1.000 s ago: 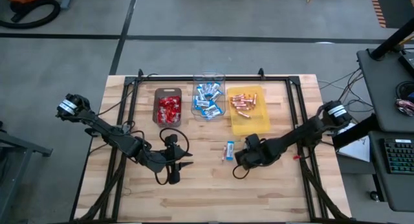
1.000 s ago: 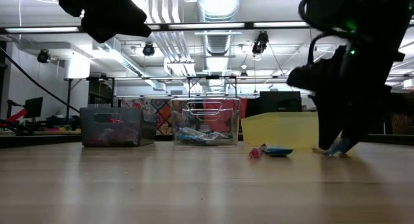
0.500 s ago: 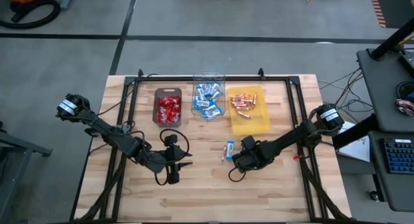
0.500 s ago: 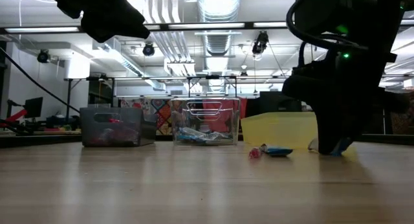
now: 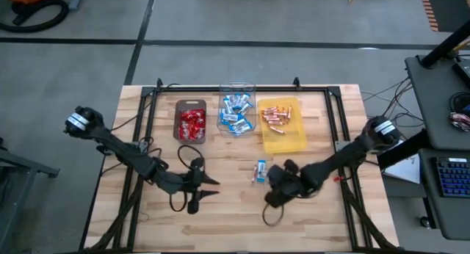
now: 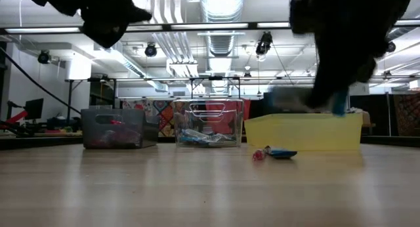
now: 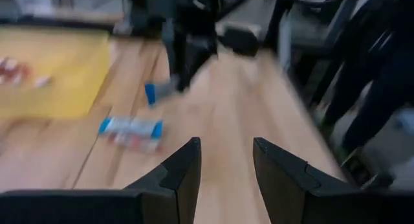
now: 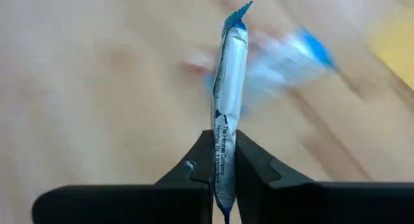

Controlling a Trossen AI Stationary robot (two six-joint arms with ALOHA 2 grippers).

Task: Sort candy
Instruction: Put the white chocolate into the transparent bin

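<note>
The right pincer [image 8: 224,185] has a blue-and-white bar [image 8: 229,101] nipped edge-on by its lower end, lifted off the desk [image 5: 235,217]; it looks light, flat and crinkly, so that thin seam grip may let it slip or swing. The left pincer [image 7: 225,160] hangs part-open and empty near the front. At the back, the dark tray [image 5: 178,106] holds red packets, the clear tray [image 5: 237,87] blue bars, the yellow tray [image 5: 290,140] copper sticks, and two sweets [image 5: 259,170] lie loose.
</note>
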